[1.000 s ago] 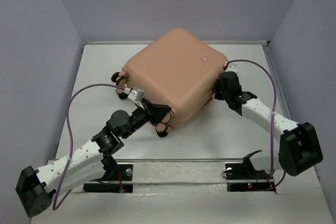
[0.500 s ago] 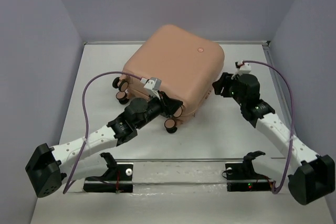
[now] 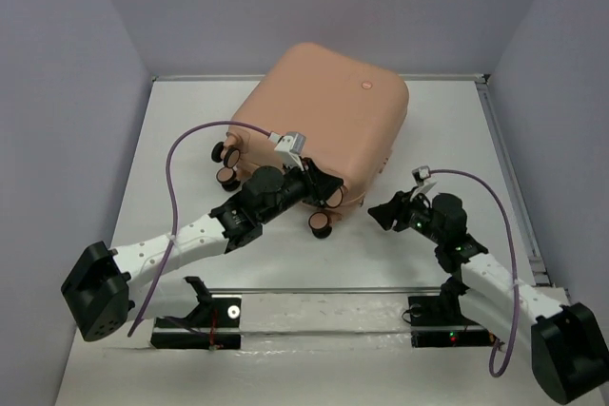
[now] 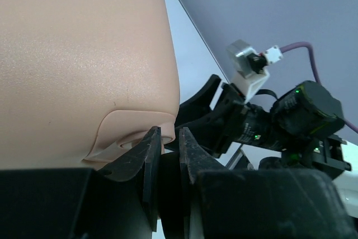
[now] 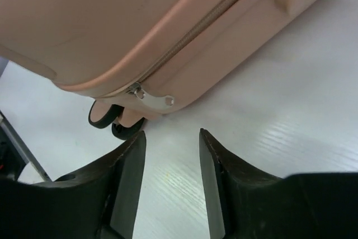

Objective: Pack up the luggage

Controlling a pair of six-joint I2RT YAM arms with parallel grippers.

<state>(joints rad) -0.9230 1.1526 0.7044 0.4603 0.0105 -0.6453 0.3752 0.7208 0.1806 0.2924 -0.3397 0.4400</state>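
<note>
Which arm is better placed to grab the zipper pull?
Right. The right gripper, open, faces the zipper pull on the luggage. The left gripper is clamped at a wheel, no zipper in its view.

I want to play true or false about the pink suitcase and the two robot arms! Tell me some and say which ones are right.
1. The luggage is closed. True.
2. The luggage is blue. False: it is peach-pink.
3. The right gripper holds the zipper pull. False: its jaws are open and empty, and the pull lies ahead of them, untouched.
4. The left gripper is at a caster wheel on a corner of the luggage. True.
5. The luggage stands upright on its wheels. False: it lies on its broad side on the table, with its wheels pointing sideways.
</note>
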